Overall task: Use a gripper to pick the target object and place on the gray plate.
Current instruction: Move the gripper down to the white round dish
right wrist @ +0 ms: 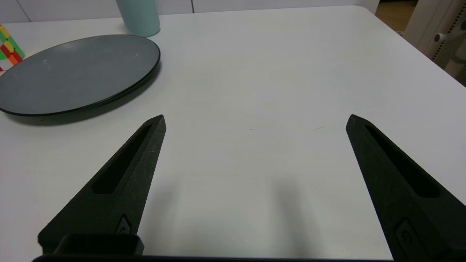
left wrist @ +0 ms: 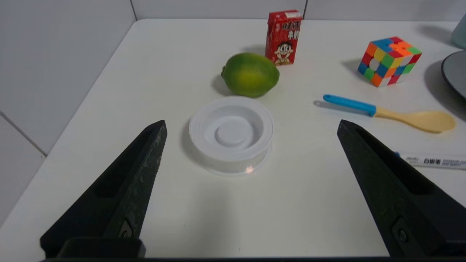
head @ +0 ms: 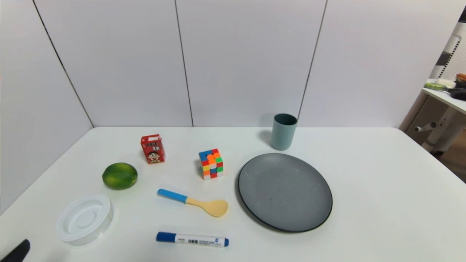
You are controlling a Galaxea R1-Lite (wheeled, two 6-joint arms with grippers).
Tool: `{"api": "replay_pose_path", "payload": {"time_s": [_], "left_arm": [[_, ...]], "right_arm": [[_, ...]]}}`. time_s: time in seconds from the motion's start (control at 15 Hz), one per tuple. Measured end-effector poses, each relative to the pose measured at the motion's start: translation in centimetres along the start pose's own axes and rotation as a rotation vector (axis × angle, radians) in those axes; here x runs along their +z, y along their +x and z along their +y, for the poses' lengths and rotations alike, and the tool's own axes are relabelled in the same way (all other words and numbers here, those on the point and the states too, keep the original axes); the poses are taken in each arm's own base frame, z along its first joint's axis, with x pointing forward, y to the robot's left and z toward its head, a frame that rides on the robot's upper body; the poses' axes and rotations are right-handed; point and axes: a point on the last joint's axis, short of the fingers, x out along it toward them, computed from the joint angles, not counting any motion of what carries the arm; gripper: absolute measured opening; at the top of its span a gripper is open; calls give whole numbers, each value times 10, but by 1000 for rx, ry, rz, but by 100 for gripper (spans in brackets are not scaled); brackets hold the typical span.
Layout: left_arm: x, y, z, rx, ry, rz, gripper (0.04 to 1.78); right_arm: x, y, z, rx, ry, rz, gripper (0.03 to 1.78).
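Nothing of the task was done yet, by our reading. The container (head: 84,219) sat on the table (head: 382,189) near its front left corner, just in front of the lime (head: 119,175) and well apart from the plate (head: 285,191), which lay bare on the right half. Between the two lay a spoon (head: 194,202) and a marker (head: 192,239), with a cube (head: 211,163) and a red carton (head: 153,149) farther back and a cup (head: 283,131) behind the plate.

Our left gripper (left wrist: 251,127) hung short of the container, its fingers (left wrist: 142,171) spread wide and gripping nothing; in the left wrist view the container lay between the two tips but farther off, not yet within them. In the head view only a dark sliver of that arm showed at the lower left corner. Our right gripper (right wrist: 255,122) was parked over bare table to the right of the plate, fingers likewise released and empty.

So we judged the whole job was left: closing in on the container, grasping it, lifting, carrying it right across the table past the spoon and marker, and setting it on the plate. The container's low, smooth wall looked likely to need a square, low grip, and the lime just beside it left little room on that side.
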Motion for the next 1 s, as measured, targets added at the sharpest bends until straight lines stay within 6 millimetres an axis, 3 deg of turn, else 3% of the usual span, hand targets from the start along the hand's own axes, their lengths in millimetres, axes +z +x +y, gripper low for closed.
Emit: {"api": "replay_pose_path", "payload": {"time_s": [0.27,0.47,0.67,1.0], "left_arm": [[62,31,-3,-42,11,24,169],[90,62,-9,-97,27,82,169],[95,92,-14,-122,83,215,169],[74,125,-18,-138,151,490,169]], "right_arm": [[0,0,0,0,-1,0,171],[0,0,0,0,-1,0,171],[0,0,0,0,0,0,171],[0,0,0,0,0,0,171]]}}
